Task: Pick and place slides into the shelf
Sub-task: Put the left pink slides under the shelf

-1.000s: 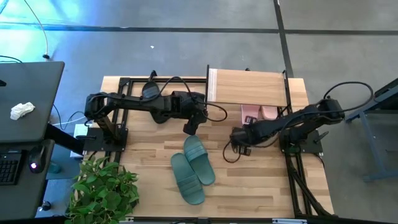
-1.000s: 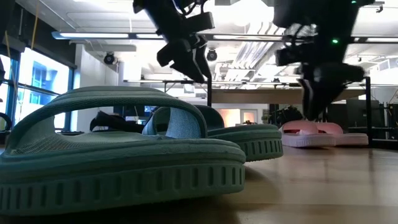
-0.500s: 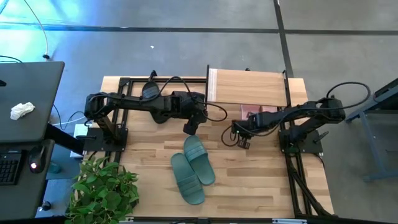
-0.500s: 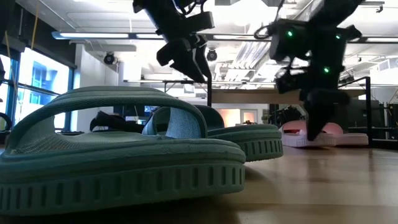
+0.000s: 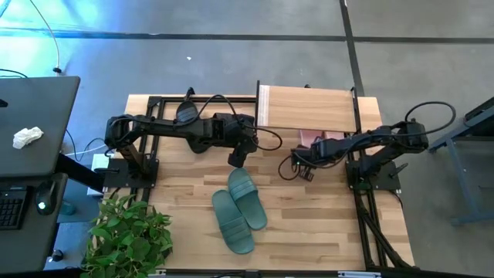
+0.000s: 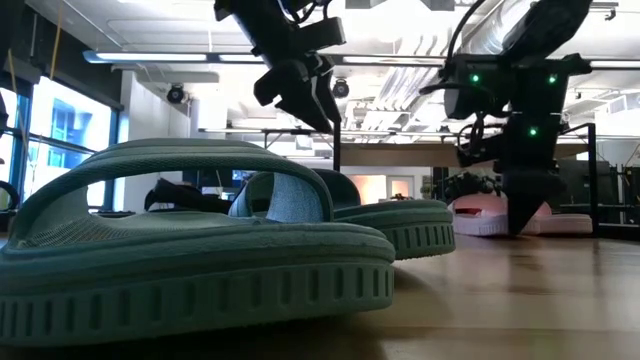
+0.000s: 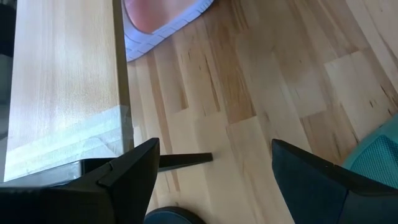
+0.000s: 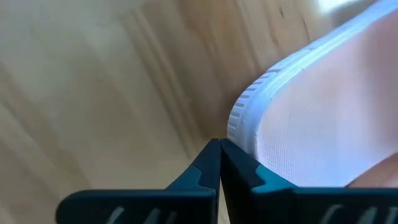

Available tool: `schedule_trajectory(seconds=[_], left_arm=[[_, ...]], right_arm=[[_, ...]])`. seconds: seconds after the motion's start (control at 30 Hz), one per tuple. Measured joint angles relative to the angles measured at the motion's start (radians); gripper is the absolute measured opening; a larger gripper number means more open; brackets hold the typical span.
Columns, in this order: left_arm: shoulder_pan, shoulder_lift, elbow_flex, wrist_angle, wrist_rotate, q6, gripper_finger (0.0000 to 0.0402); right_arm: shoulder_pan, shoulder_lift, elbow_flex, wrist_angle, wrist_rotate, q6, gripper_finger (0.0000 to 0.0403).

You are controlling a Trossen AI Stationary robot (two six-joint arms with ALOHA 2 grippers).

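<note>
Two dark teal-green slides (image 5: 247, 199) (image 5: 231, 220) lie side by side on their soles in the middle of the table. My left gripper (image 5: 238, 158) hangs open above their far ends, touching nothing. The shelf (image 5: 307, 108) stands at the far edge, right of centre. Pale pink slides (image 5: 312, 139) lie on the table, partly under its near edge. My right gripper (image 5: 302, 171) is shut and points down at the table. Its tips (image 8: 219, 146) are at the ribbed rim of a pink slide's end (image 8: 249, 106). My right gripper's shut fingertips stand right at the ribbed rim of the pink slide's near end (image 8: 239, 121), coming from above and pointing down. Whether they touch it I cannot tell. The slide lies flat on the table.
A potted plant (image 5: 127, 235) stands at the table's near left corner. A dark desk (image 5: 35, 131) is off to the left. The shelf's thin black leg (image 7: 183, 160) stands just ahead of my left gripper. Bare wood lies between the teal slides and the right edge.
My right gripper has moved toward the far edge and down, coming to the pink slide's near end, and its fingers have shut. The left arm and all slides have kept still.
</note>
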State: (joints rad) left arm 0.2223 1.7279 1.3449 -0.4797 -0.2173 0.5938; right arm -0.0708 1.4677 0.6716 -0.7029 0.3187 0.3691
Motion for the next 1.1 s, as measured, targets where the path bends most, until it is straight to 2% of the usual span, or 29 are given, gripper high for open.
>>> schedule_trajectory(seconds=[0.63,1.1], left_arm=[[0.000,0.000,0.000,-0.001,0.000,-0.016,0.0289],[0.000,0.000,0.000,-0.002,0.000,-0.018,0.0289]], right_arm=[[-0.126,0.000,0.000,-0.022,-0.004,0.025,0.0000],[-0.129,0.000,0.000,0.004,-0.043,-0.007,0.0000]])
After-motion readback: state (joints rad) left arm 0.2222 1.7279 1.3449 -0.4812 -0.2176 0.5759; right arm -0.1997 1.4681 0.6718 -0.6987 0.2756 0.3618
